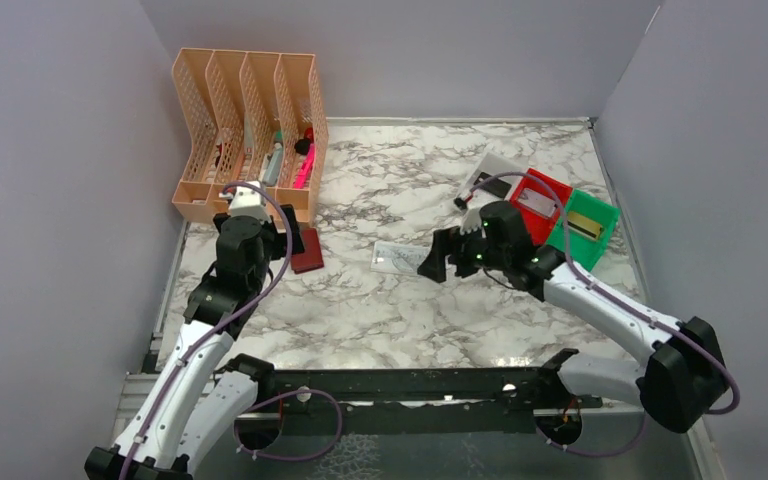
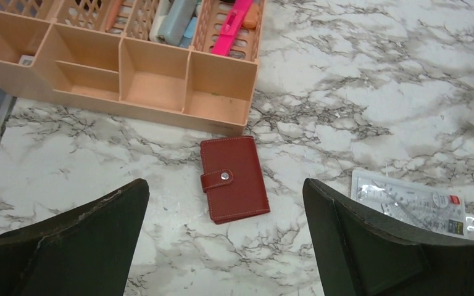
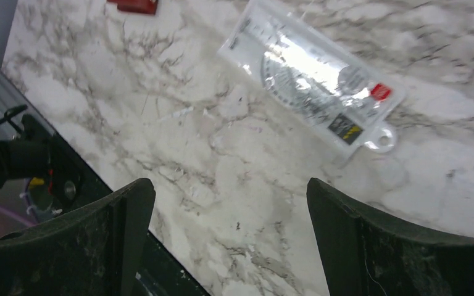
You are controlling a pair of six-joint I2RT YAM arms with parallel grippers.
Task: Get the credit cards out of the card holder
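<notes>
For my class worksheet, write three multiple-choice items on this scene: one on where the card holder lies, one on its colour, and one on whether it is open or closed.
1. Where does the card holder lie?
A. Flat on the marble table, just in front of the peach organiser
B. Inside one of the organiser's compartments
C. Hanging on the back wall

2. What colour is it?
A. Blue
B. Yellow
C. Dark red

3. What state is it in?
A. Open flat with cards spread out
B. Closed, with its tab snapped across the front
C. Standing on edge

Answers:
1 A: the left wrist view shows it flat on the marble, close to the organiser's front edge.
2 C: its cover is dark red.
3 B: the tab with its metal snap lies over the shut cover, and no cards show.
</notes>
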